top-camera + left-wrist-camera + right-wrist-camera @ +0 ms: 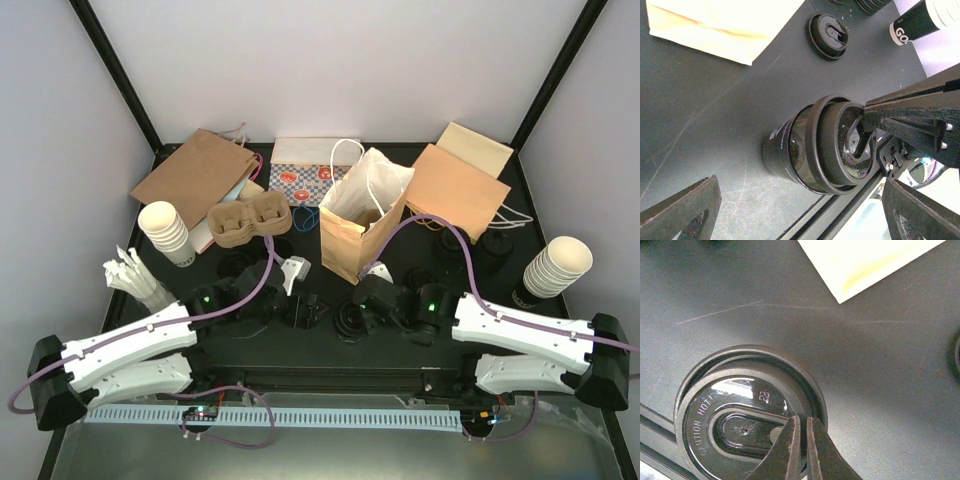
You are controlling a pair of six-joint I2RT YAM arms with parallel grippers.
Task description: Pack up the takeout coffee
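Observation:
A takeout coffee [790,150], a short black cup with a black lid, stands on the dark table near the front rail. My right gripper [802,422] is shut with nothing between its fingers, its tips against the top of the lid near the rim. In the left wrist view the right gripper [865,135] reaches onto that lid from the right. My left gripper [802,220] is open wide just short of the cup, with nothing between its fingers. From above, the two grippers [305,305] [358,305] meet at the cup [350,322]. Another black lid [829,35] lies farther off.
An open brown paper bag [360,220] stands upright just behind the grippers. A pulp cup carrier [248,222] sits to its left. Stacks of cream paper cups [165,232] [558,265] stand at both sides. Flat paper bags [195,175] [455,185] lie at the back.

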